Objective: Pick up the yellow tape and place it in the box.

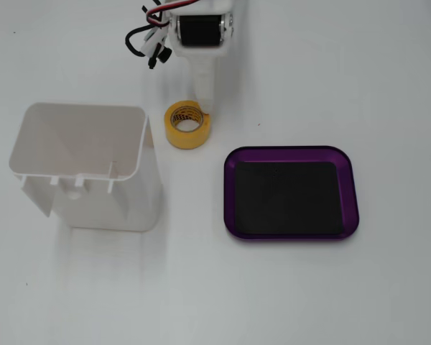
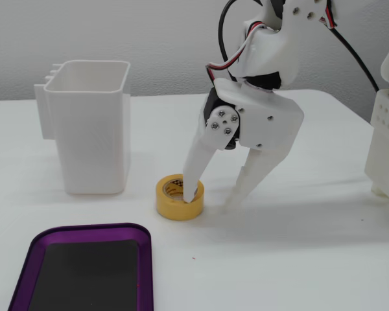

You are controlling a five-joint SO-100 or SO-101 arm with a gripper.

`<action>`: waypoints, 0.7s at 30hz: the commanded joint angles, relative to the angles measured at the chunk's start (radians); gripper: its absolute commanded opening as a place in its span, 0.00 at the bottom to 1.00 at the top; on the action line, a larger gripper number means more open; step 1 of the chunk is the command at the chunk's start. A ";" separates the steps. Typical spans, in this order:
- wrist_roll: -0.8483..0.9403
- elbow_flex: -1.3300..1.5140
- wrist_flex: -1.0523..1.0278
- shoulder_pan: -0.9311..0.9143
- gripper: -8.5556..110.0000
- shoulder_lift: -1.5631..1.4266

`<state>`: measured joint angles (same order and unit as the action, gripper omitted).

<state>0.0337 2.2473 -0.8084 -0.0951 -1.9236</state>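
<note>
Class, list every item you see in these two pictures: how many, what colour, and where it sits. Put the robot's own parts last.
Tape roll: one, yellow, flat on the table between the tub and the tray.
Tub: one, white, open-topped, empty, left in the top-down fixed view.
Tray: one, purple rim, black base, empty, right in that view.
Table: one, white, under everything.
Stand: one, white, right edge of the side fixed view.
Tool: one, white, open, one finger at the roll's rim, the other outside.

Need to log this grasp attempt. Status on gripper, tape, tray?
Gripper open, one finger at yellow tape's rim, other outside on table. Tape not lifted. Purple tray empty, path clear; white container off to side.
</note>
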 commanded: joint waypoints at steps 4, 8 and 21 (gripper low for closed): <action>0.005 -0.021 0.055 -0.034 0.19 0.026; 0.005 -0.018 0.051 -0.061 0.19 0.017; 0.005 -0.071 -0.074 -0.058 0.19 -0.002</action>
<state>0.0353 2.2028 -0.8652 -0.1473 -1.8975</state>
